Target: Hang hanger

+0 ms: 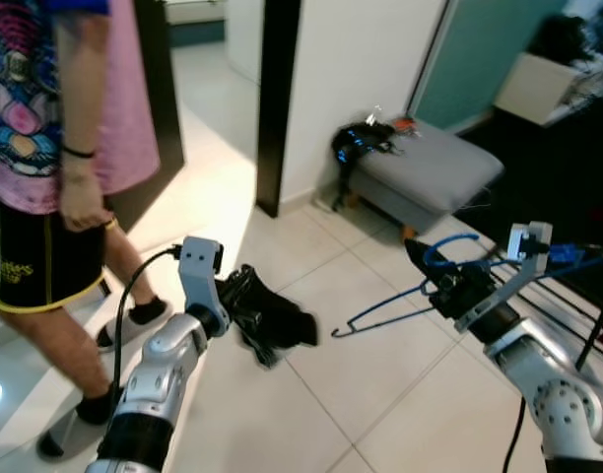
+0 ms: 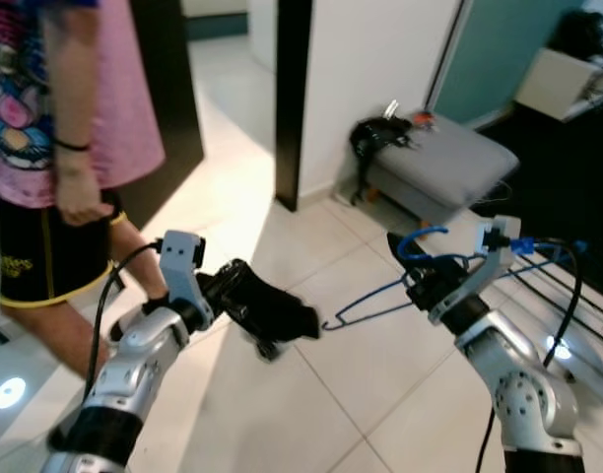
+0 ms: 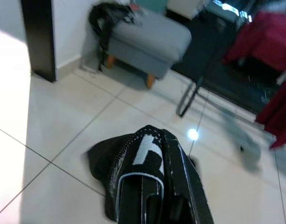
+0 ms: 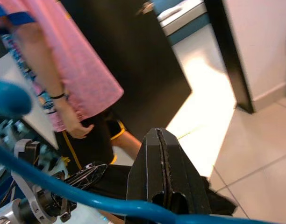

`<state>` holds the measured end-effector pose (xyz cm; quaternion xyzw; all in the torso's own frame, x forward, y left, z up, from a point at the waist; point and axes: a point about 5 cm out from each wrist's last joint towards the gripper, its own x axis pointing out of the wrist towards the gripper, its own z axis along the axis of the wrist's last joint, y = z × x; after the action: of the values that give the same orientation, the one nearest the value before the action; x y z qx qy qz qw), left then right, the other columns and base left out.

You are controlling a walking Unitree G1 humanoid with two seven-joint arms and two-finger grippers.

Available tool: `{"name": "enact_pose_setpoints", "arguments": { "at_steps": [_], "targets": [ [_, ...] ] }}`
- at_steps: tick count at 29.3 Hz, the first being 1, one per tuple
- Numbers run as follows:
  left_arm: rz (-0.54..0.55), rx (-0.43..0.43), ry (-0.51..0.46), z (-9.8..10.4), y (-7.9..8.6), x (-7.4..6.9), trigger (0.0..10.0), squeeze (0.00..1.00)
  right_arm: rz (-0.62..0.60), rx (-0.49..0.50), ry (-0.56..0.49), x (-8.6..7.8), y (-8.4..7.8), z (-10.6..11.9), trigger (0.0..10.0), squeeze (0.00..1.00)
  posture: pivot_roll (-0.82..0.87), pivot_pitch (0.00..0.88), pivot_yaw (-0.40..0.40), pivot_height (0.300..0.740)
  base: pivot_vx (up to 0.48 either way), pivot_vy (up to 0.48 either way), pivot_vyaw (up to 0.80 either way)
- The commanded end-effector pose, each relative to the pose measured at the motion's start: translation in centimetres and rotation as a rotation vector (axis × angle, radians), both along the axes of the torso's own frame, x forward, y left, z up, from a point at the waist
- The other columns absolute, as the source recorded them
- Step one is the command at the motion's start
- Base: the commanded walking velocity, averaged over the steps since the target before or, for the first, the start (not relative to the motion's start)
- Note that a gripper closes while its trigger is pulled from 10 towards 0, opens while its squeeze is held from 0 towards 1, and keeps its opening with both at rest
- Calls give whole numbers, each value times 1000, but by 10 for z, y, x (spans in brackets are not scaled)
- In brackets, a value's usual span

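Note:
A blue wire hanger [image 1: 385, 307] hangs over the tiled floor, loose on my shut right gripper [image 1: 416, 254]. In the right wrist view the blue wire runs across the shut fingers [image 4: 162, 161]. My left gripper [image 1: 240, 292] is shut on a black garment [image 1: 277, 320], which droops from it above the floor. The left wrist view shows that black fabric [image 3: 110, 158] draped over the closed fingers [image 3: 154, 186].
A person [image 1: 45, 148] in a pink shirt stands close on my left. A grey ottoman [image 1: 430, 168] with a black bag [image 1: 361, 143] sits ahead by a black pillar [image 1: 277, 99]. A drying rack's dark rods [image 1: 577, 296] are on the right, with red clothes [image 3: 274, 37] beyond.

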<state>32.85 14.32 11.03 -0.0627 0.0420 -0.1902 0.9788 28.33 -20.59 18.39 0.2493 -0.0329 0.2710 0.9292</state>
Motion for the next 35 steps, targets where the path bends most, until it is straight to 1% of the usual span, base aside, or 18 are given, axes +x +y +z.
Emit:
{"name": "enact_pose_setpoints", "arguments": {
  "at_steps": [1,6,7,8,10,11,13,18,20,24,29,32,34,35],
  "targets": [
    [12,30,12,-6,6,-4,10000,0,6,-15,10,-3,0,-3,10000,0,30,121,-79,740,0,0,-781],
    [7,34,-2,-3,5,-4,10000,0,42,-39,17,-5,6,-6,10000,0,31,122,-79,740,0,0,-781],
    [-2,32,-11,-2,3,-5,10000,0,66,-60,21,-7,9,-8,10000,0,31,122,-80,740,0,0,0],
    [-2,32,-11,-2,3,-5,10000,0,66,-60,21,-7,9,-8,10000,0,31,122,-80,740,0,0,0],
    [-30,19,-41,3,-3,-6,10000,0,132,-113,34,-12,16,-14,10000,0,31,122,-80,740,127,0,0],
    [-30,19,-41,3,-3,-6,10000,0,132,-113,34,-12,16,-14,10000,0,31,122,-80,740,255,0,0],
    [-75,1,-76,8,-12,-9,10000,0,171,-117,42,-16,20,-17,10000,0,29,122,-83,740,366,0,0],
    [-101,-2,-90,8,-18,-12,10000,0,154,-108,46,-15,18,-18,10000,0,25,122,-82,740,403,0,0],
    [-107,1,-91,8,-20,-13,10000,0,146,-92,54,-14,16,-18,10000,0,25,122,-83,740,420,0,-800],
    [-106,10,-97,8,-18,-12,10000,0,161,-87,46,-15,17,-17,10000,0,24,123,-82,740,424,0,-800],
    [-89,22,-102,10,-12,-11,10000,0,175,-88,43,-17,18,-18,10000,0,24,122,-83,740,428,0,-800],
    [-62,34,-102,10,-5,-10,10000,0,193,-83,46,-17,21,-19,10000,0,28,125,-83,740,431,0,-800],
    [-56,36,-102,10,-3,-10,10000,0,197,-80,49,-17,22,-19,10000,0,28,125,-83,740,431,0,-800],
    [-49,39,-101,10,0,-10,10000,0,205,-80,47,-18,23,-19,10000,0,29,122,-83,740,431,0,0]
  ]
}}
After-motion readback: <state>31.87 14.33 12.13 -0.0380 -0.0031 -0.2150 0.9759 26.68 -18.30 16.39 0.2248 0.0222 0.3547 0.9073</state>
